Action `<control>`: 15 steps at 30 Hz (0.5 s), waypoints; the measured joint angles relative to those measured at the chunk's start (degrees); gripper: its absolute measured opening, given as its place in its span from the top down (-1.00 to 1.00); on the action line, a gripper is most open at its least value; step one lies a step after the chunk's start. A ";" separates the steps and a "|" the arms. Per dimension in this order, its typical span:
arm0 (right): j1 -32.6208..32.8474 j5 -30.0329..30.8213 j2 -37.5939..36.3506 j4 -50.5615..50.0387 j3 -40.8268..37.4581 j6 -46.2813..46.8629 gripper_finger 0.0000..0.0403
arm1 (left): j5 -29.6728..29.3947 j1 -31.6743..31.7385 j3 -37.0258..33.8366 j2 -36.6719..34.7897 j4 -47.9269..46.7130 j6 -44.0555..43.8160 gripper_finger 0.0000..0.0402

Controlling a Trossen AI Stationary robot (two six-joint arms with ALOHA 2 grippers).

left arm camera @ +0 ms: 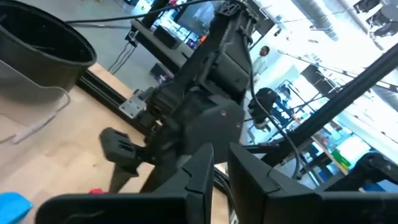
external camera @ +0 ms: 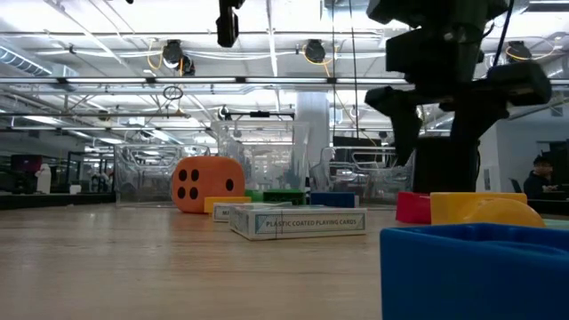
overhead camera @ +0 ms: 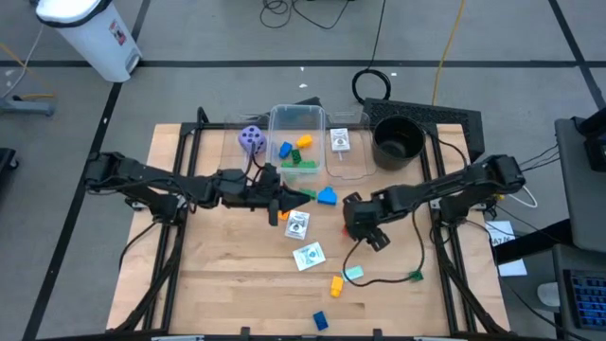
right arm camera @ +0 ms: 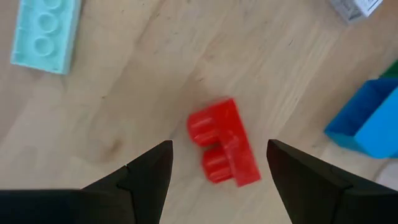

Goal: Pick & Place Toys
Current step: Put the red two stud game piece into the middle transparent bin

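High view: my right gripper (overhead camera: pixel 359 222) hangs right of the bench's middle, its fingers spread wide and holding nothing, and my left gripper (overhead camera: pixel 295 198) sits near the middle with its fingers pressed together and nothing between them. In the right wrist view the red block (right arm camera: pixel 224 142) lies on the bare wood between my two open fingertips, touched by neither, with a pale teal block (right arm camera: pixel 45 33) well apart from it and a blue block (right arm camera: pixel 370 120) off to the other side. From above, that blue block (overhead camera: pixel 327 196) lies just past my left fingertips, and two white printed cards (overhead camera: pixel 297 224) lie toward the front of the middle, the second card (overhead camera: pixel 309 256) nearer the front edge. A yellow block (overhead camera: pixel 336 284) and the teal one (overhead camera: pixel 353 274) sit closer still to the front edge, and a small blue block (overhead camera: pixel 320 321) is almost at that edge. The purple die (overhead camera: pixel 251 139) rests by the back edge, just beside the clear tub (overhead camera: pixel 321 115), which holds yellow, blue and green blocks. The black pot (overhead camera: pixel 398 140) stands at the back right. In the low view an orange die (external camera: pixel 207 185) stands behind a card box (external camera: pixel 298 221).
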 joint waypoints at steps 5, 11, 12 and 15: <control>-3.04 -0.85 2.14 1.13 0.00 -1.84 -0.26 | 0.04 -1.13 0.00 0.00 0.00 -0.37 0.75; -6.48 -3.17 4.17 3.50 0.00 -2.26 -0.23 | -0.01 -1.47 0.00 0.00 -0.04 -0.56 0.75; -6.75 -3.16 4.42 3.66 0.00 -2.22 -0.22 | -0.01 -1.48 0.00 0.00 -0.04 -0.80 0.75; -7.07 -3.93 5.96 4.61 0.09 -2.22 -0.13 | 0.00 -1.47 0.00 0.00 -0.05 -1.17 0.75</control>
